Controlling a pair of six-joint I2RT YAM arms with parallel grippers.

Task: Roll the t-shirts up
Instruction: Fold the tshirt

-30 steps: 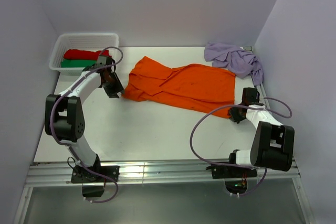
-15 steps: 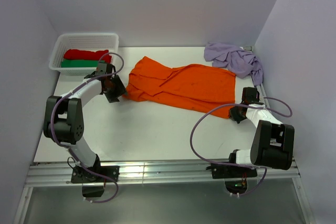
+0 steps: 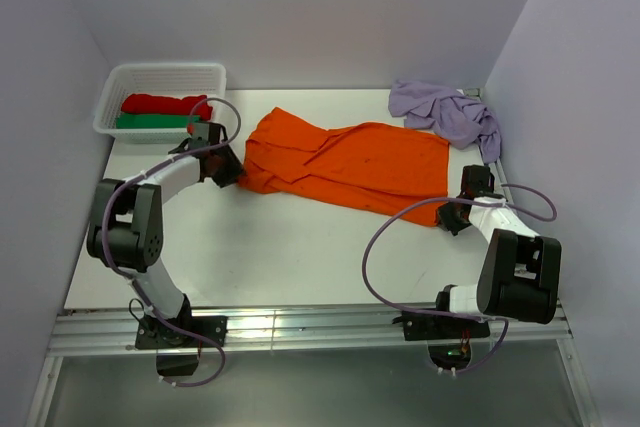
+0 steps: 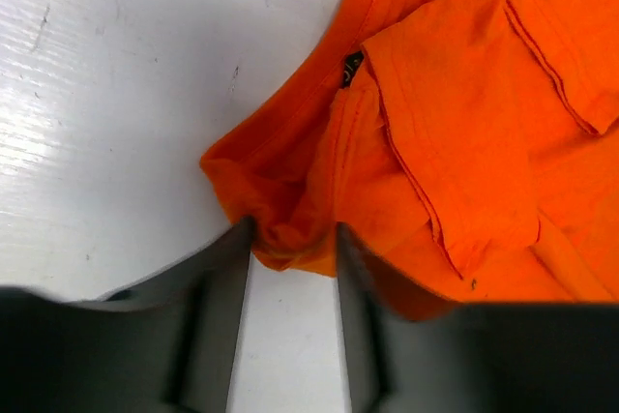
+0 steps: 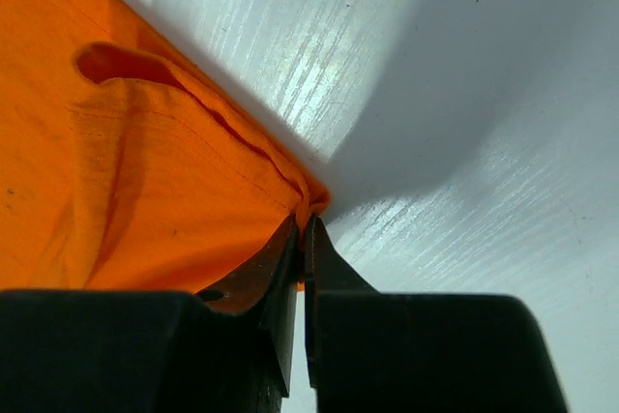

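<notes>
The orange t-shirt lies spread out flat across the middle of the table. My left gripper is at its left corner. In the left wrist view the jaws stand apart, with the shirt's bunched corner between the fingertips. My right gripper is at the shirt's near right corner. In the right wrist view it is shut on the hem of the orange cloth. The lilac t-shirt lies crumpled at the back right.
A white mesh basket stands at the back left and holds a rolled red t-shirt and a rolled green t-shirt. Walls close in the table on the left, back and right. A metal rail runs along the near edge.
My left gripper has moved right, up to the orange shirt's left corner, so the cloth now sits between its fingertips. The right arm has not moved.
</notes>
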